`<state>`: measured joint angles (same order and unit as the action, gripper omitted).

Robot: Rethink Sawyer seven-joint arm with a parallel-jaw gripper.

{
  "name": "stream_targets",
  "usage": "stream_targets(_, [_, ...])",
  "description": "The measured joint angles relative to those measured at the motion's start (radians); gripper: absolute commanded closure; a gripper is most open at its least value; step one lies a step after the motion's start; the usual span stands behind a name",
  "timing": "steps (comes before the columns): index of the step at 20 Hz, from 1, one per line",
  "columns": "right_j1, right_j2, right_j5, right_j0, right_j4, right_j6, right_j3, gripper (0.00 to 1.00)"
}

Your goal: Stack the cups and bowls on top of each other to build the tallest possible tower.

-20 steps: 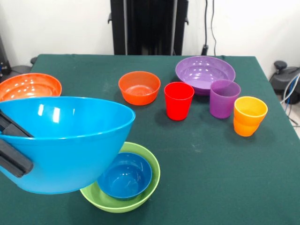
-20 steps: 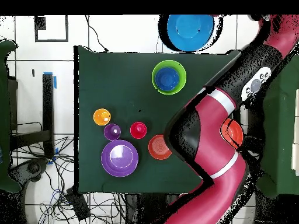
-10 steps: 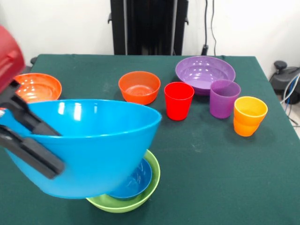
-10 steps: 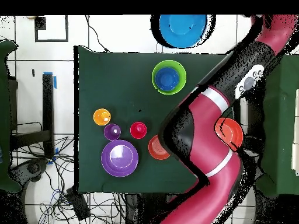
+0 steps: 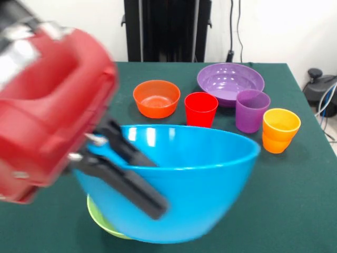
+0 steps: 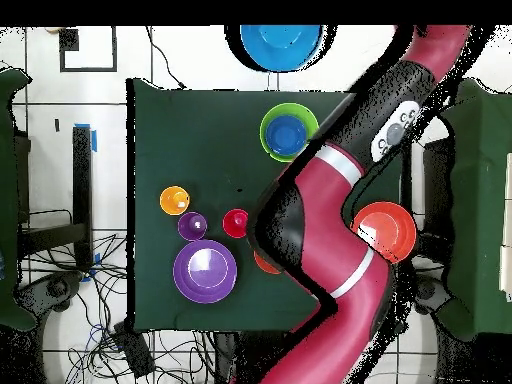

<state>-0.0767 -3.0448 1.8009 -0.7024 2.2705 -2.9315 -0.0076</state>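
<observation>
Dark blue bowl (image 6: 285,135), overhead only

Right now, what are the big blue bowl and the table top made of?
The blue bowl looks like glossy plastic: smooth, one solid colour, with bright light spots on its inside wall. The table seems covered in dark green cloth, maybe felt: dull, no shine, faintly scuffed.

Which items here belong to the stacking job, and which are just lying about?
Job items:
light blue bowl, clamped in the gripper
lime green bowl holding the dark blue bowl
small orange bowl
orange-red bowl
purple bowl
red cup
purple cup
orange cup

Lying about:
cables on the floor
</observation>
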Motion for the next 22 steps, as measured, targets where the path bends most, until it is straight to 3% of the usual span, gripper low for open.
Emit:
stream_targets(11, [-0.016,0.002,0.0,0.042,-0.081,0.0,0.0,1.0])
stream_targets(22, [-0.05,0.159,0.156,0.025,-0.307,0.0,0.053,1.0])
